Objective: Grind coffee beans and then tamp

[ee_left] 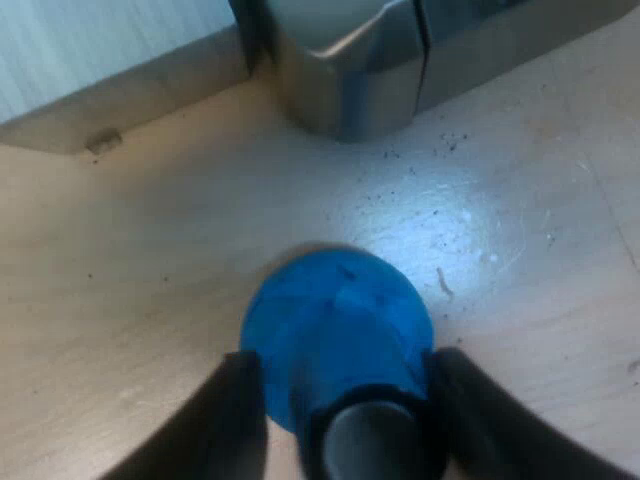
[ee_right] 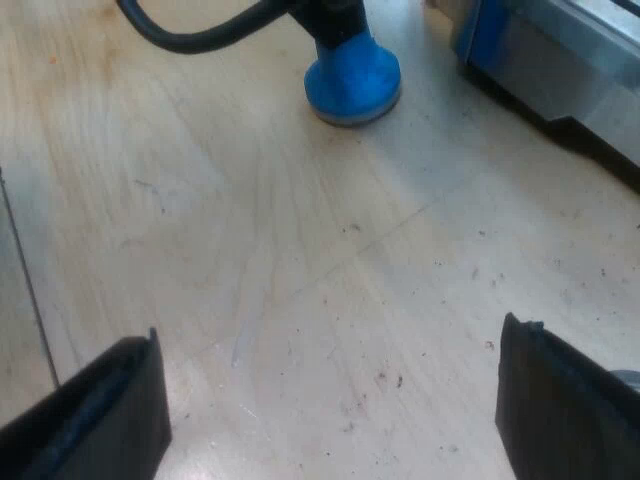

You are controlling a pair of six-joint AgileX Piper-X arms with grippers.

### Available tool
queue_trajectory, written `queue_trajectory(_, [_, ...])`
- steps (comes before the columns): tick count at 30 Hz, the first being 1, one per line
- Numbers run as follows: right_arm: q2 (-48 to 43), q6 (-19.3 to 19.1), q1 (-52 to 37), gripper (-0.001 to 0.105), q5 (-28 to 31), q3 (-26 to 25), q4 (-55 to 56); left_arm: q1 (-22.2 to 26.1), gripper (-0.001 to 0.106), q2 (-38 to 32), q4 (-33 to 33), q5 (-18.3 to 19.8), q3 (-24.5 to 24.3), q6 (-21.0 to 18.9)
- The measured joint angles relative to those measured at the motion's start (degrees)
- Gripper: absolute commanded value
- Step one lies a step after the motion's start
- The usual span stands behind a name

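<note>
- Left gripper (ee_left: 345,358): fingers around blue tamper (ee_left: 335,320), which stood on table (ee_left: 130,260) near corner of espresso machine (ee_left: 350,95).
- Right gripper (ee_right: 330,335): fingers stood wide apart above open table.

Fingers (ee_left: 225,420) stand around blue tamper (ee_left: 335,325)

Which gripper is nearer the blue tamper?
Left. The left gripper straddles the blue tamper; the right gripper hangs open over the table, apart from it.

— Left?
— Left gripper (ee_left: 345,375) points down; its fingers (ee_left: 235,415) stand either side of the tamper (ee_left: 335,320).
— Right?
— Right gripper (ee_right: 335,410) hangs low over the bench (ee_right: 300,280); fingers (ee_right: 100,410) spread wide.
</note>
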Motion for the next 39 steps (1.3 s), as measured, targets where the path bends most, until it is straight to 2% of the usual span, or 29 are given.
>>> queue_trajectory(6, [0.0, 0.14, 0.0, 0.07, 0.15, -0.73, 0.14, 0.0, 0.098, 0.0, 4.16, 0.0, -1.67, 0.68])
queue_trajectory(10, [0.0, 0.62, 0.0, 0.07, 0.82, -4.49, 4.19, 0.0, 0.098, -2.66, 7.03, -2.17, -5.37, 0.68])
queue_trajectory(12, [-0.15, 0.66, 0.0, 0.07, 1.75, -9.1, 9.87, 0.0, 0.098, -7.14, 7.47, -3.97, -8.37, 0.68])
queue_trajectory(13, [-0.15, 0.66, 0.0, 0.07, 2.06, -9.94, 11.09, 0.0, 0.098, -8.4, 7.51, -4.01, -9.03, 0.68])
queue_trajectory(14, [-0.27, 0.8, 0.0, 0.07, 2.73, -13.1, 15.4, 0.0, 0.098, -11.14, 7.51, -4.17, -10.02, 0.68])
queue_trajectory(17, [-0.7, 0.78, 0.0, 0.07, 3.48, -16.13, 18.88, 0.0, 0.098, -16.88, 7.51, -4.32, -12.3, 0.68])
queue_trajectory(20, [-1.9, 1.11, 0.0, 0.07, 5.18, -18.95, 23.23, 0.0, 0.098, -18.24, 7.51, -4.32, -12.57, 0.55])
queue_trajectory(21, [-4.92, 3.24, -0.4, 0.07, 9.82, -23.35, 31.64, 0.0, 0.098, -20.33, 7.51, -4.32, -13.07, 0.45])
queue_trajectory(22, [-5.33, 3.54, -0.83, 0.07, 10.12, -23.82, 32.72, 0.0, 0.098, -25.57, 7.61, -4.32, -14.21, -0.1])
queue_trajectory(27, [-10.8, 5.16, -11.21, 0.07, 10.66, -29.47, 48.52, 1.5, 0.098, -29.3, 9.16, -3.63, -17.25, -2.18])
queue_trajectory(29, [-11.14, 5.16, -12.34, 0.07, 10.51, -29.73, 49.09, 2.96, 0.098, -29.28, 9.35, -2.45, -18.43, -2.53])
queue_trajectory(30, [-12.61, 5.16, -17.84, 0.07, 8.21, -30.15, 52.87, 4.06, 0.098, -28.96, 9.46, -1.88, -19.18, -2.65])
queue_trajectory(33, [-13.76, 4.51, -23.85, 0.07, 4.3, -30.13, 55.17, 9.1, 0.098, -27.33, 11.89, -0.29, -20.86, -2.77])
queue_trajectory(34, [-14.04, 4.38, -24.57, 0.07, 3.83, -30.13, 55.67, 9.1, 0.098, -27.26, 12.01, -0.16, -21.09, -2.77])
queue_trajectory(35, [-14.79, 4.02, -29.98, 0.07, 0.9, -30.13, 56.88, 9.79, 0.098, -27.18, 12.18, 0.18, -21.18, -2.77])
queue_trajectory(38, [-16.04, 2.61, -40.03, 0.07, -1.55, -30.13, 58.89, 12.38, 0.098, -26.88, 12.76, 0.35, -22.21, -2.91])
queue_trajectory(39, [-17.86, -0.94, -44.29, 0.07, -3.92, -30.13, 61.32, 12.38, 0.098, -27.02, 13.61, 0.46, -22.19, -2.91])
